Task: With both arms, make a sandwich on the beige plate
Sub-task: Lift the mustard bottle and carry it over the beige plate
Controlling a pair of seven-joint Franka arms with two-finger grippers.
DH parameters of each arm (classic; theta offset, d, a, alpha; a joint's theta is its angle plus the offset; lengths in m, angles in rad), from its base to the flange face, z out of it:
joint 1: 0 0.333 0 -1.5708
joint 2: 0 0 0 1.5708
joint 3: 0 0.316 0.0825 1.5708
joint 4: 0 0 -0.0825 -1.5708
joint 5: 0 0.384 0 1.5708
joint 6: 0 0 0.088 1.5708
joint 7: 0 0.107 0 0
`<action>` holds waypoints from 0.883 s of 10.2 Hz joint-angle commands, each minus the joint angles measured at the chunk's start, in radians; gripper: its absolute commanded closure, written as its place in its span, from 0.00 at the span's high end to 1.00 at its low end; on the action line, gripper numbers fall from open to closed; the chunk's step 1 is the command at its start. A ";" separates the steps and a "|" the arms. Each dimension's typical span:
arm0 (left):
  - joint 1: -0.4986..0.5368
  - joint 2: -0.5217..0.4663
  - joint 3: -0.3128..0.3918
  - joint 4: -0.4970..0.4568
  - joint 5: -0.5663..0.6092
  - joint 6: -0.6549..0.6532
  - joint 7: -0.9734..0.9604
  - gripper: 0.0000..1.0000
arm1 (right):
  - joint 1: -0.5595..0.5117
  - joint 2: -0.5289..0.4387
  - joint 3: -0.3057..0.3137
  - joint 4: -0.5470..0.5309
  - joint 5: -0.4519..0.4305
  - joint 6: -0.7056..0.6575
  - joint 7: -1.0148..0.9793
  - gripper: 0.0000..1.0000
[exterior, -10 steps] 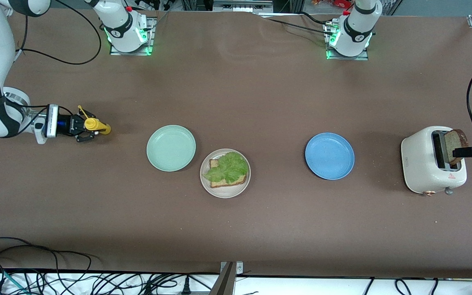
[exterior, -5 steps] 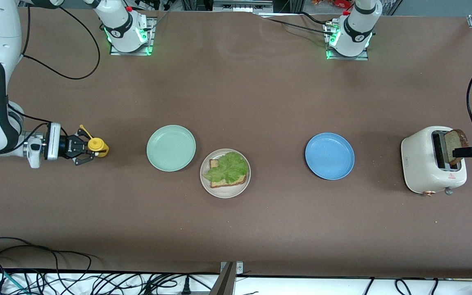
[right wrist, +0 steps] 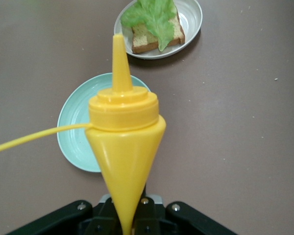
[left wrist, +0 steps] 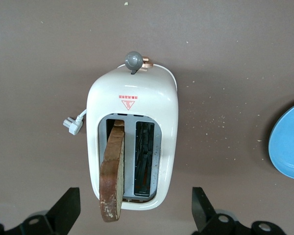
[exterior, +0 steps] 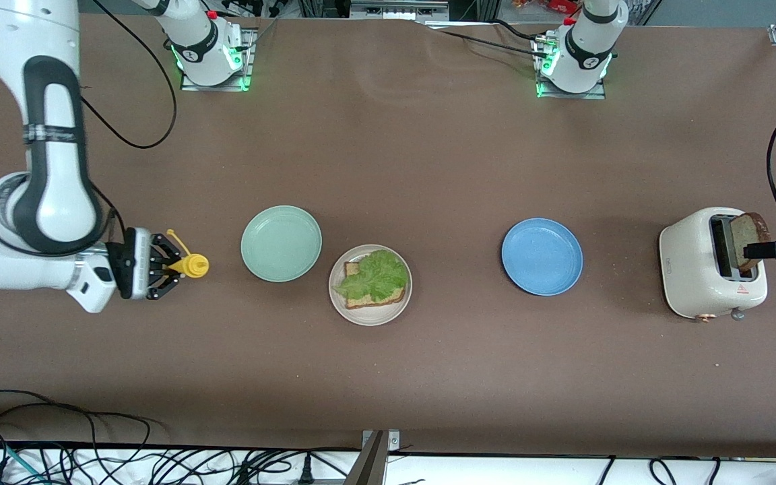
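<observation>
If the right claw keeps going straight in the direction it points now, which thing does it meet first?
Probably the mint-green plate. The right claw, shut on the yellow squeeze bottle, points mostly down, tilted toward it; the beige plate with bread and lettuce lies just past. Its height is unclear, so it might come down short of the rim.

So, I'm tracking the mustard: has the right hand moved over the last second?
Yes. The right hand, shut on the yellow bottle, has come closer to the mint-green plate.

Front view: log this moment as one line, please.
right claw: shut on mustard bottle | left claw: open over toaster | beige plate: bread slice, lettuce; no top slice
</observation>
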 commanded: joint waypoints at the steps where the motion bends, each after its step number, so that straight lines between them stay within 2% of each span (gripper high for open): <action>1: 0.006 -0.012 -0.001 -0.014 -0.023 0.009 0.019 1.00 | 0.116 0.004 -0.009 0.088 -0.177 0.016 0.196 0.00; 4: 0.006 -0.012 -0.001 -0.014 -0.023 0.008 0.019 1.00 | 0.308 0.010 -0.008 0.099 -0.451 0.091 0.472 0.00; 9: 0.007 -0.011 0.000 -0.014 -0.023 0.009 0.019 1.00 | 0.535 0.063 -0.006 0.099 -0.893 0.088 0.890 0.00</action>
